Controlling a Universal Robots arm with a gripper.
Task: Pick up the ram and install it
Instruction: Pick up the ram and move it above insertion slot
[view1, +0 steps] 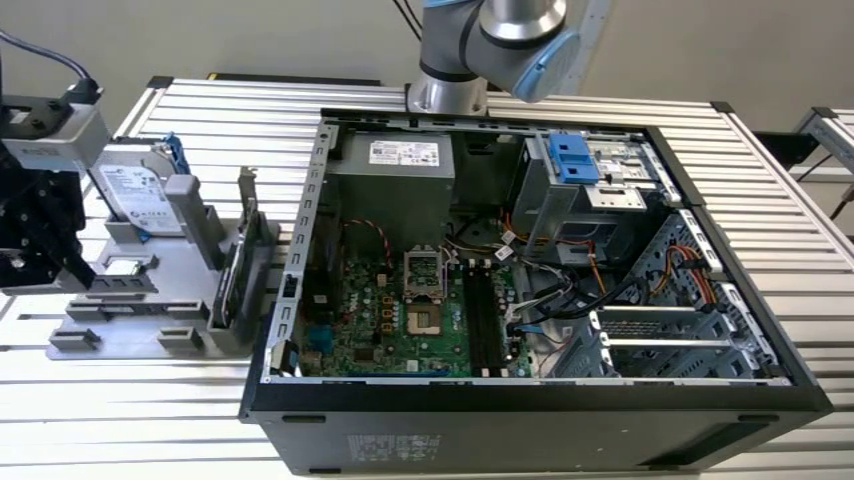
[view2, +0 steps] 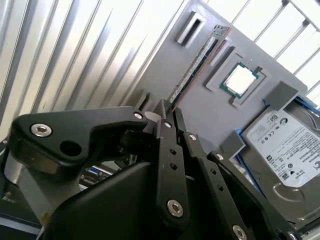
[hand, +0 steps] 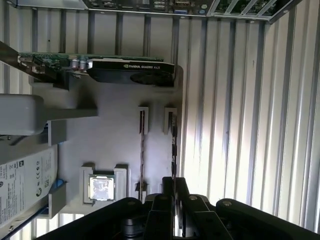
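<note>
The ram (view2: 199, 65) is a long thin stick held above the grey fixture plate; another stick stands in a groove of the plate (view2: 200, 115), next to the small square silver chip (view2: 240, 80). In the first wrist view the ram (hand: 173, 147) runs straight into my gripper (hand: 173, 186). My gripper (view2: 169, 109) has its black fingers drawn close together on the ram's near end, and the stick hangs clear of its holder. In the exterior view my gripper (view1: 54, 280) hangs over the fixture at the far left. The motherboard's black slots (view1: 478, 322) lie inside the open computer case (view1: 534, 400).
The fixture plate also carries a hard drive (view1: 134, 190), an upright graphics card (hand: 125, 70) and the silver chip (hand: 102, 187). An empty holder (hand: 143, 120) stands beside the other stick. A ribbed metal table (view1: 801, 200) lies under everything. The arm's base (view1: 501, 40) stands behind the case.
</note>
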